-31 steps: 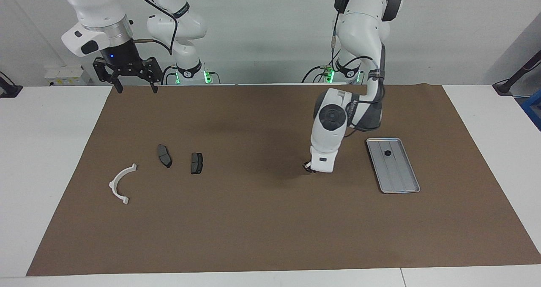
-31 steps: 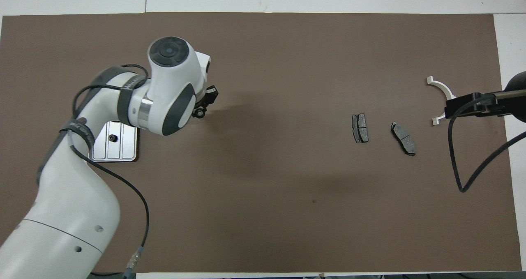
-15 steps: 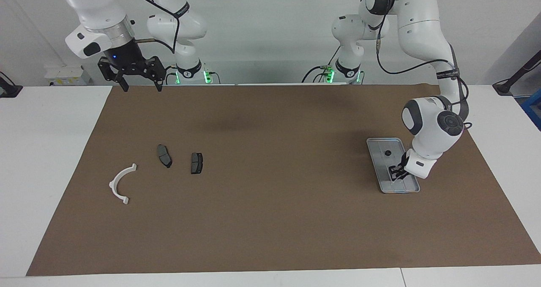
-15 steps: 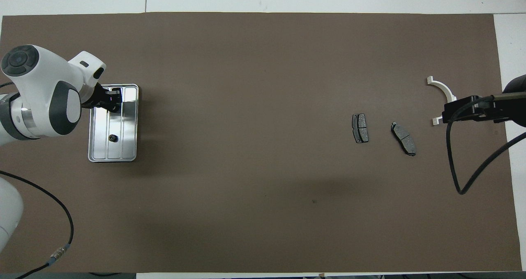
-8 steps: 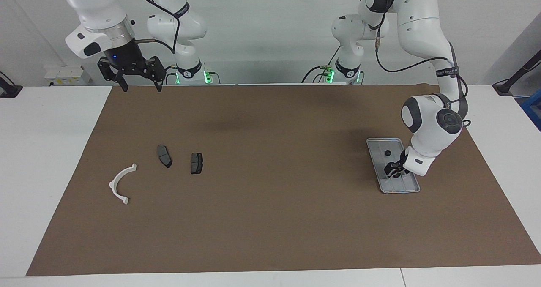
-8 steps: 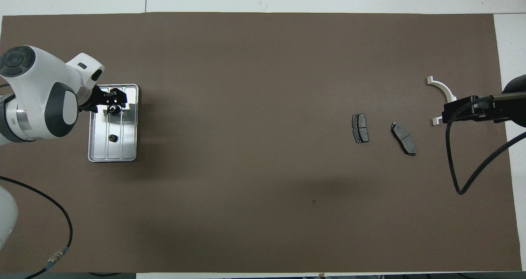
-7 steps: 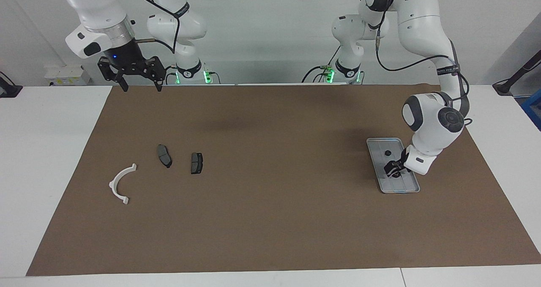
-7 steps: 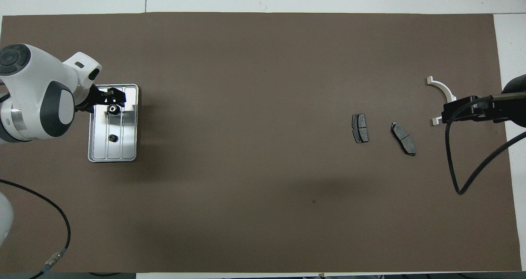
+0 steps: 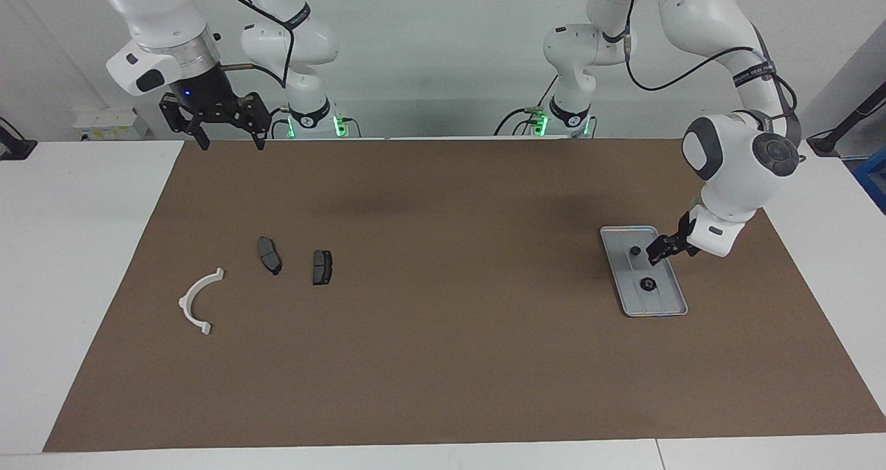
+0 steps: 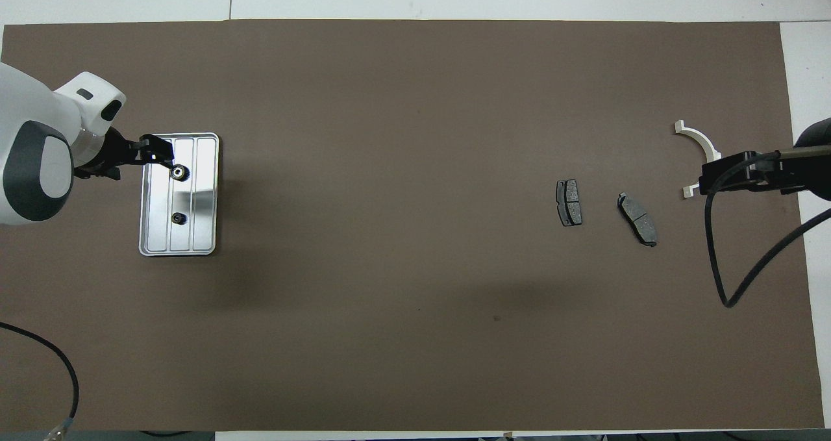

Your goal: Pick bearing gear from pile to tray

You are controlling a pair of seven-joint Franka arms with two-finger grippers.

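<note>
The silver tray lies at the left arm's end of the mat, with two small black bearing gears in it. My left gripper is open and empty, raised over the tray's rim toward the left arm's end. The pile lies at the right arm's end: a white arc and two dark brake pads. My right gripper waits open, high over the mat's edge by its base. In the overhead view the tray, both gears, the left gripper and the arc show.
A brown mat covers the white table. The right gripper and its black cable partly cover the arc in the overhead view. The pads lie side by side.
My left gripper carried a gear from mid-mat to the tray, let it go there, then rose and drew back toward the left arm's end. The right arm barely moved.
</note>
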